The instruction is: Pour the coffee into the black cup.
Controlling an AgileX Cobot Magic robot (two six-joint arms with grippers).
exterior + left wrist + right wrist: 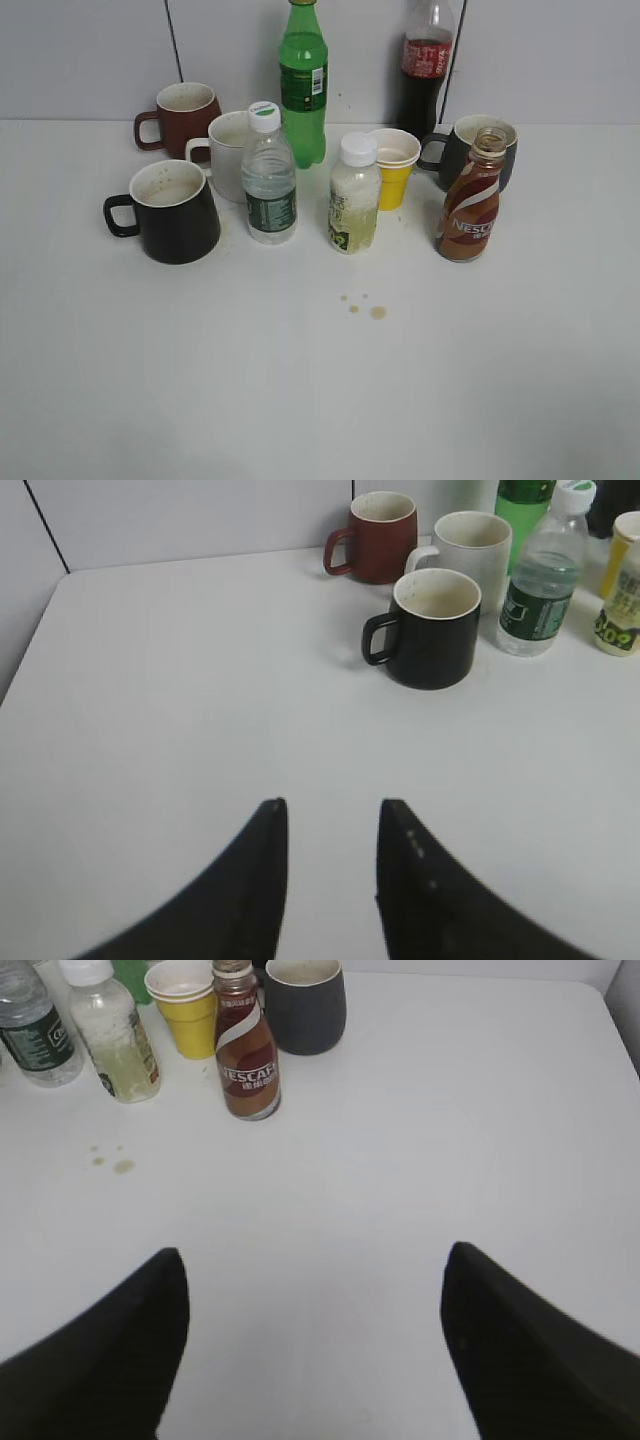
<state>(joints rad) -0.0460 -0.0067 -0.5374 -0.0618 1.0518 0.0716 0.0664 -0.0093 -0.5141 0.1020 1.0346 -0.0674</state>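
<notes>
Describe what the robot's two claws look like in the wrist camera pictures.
Only the fingers show. The left claw has two matte black fingers, curved and tapering to blunt tips; one bears a few pale specks. The right claw has the same black, horn-shaped fingers. No cables, markings or arm links are visible.

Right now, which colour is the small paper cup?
Yellow, with a white inside; the paper cup shows best in the right wrist view.

Left gripper hovers with jaws narrowly parted; right gripper spread wide.
</notes>
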